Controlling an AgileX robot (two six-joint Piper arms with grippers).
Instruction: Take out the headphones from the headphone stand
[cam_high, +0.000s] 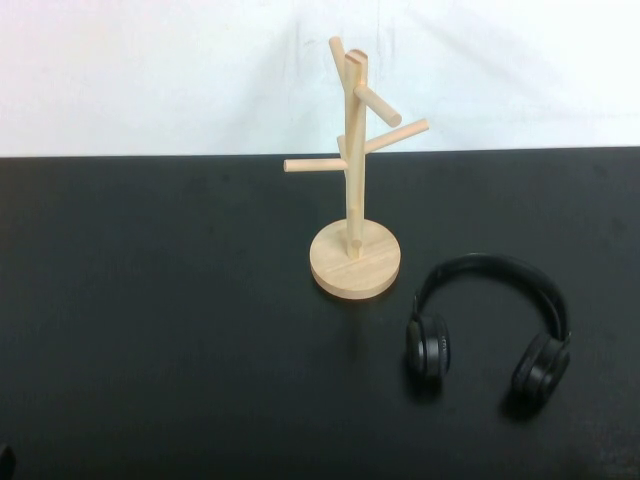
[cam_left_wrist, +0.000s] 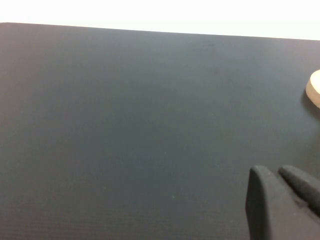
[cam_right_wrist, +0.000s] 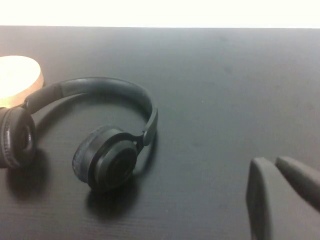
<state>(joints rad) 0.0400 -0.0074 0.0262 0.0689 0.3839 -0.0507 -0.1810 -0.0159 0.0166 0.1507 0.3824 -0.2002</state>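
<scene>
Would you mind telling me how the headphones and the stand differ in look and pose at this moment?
The headphones are black; the stand is light wood. The headphones lie flat on the table; the stand is upright on its round base, its pegs bare. They sit apart, the headphones nearer the right gripper, which is low by them. The left gripper is low on the stand's other side. Both things rest on the table.

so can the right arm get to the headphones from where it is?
Probably yes. The headphones lie flat on the table, right of the stand and off its pegs. The right hand sits low nearby with bare tabletop between. The left hand is parked far off.
</scene>
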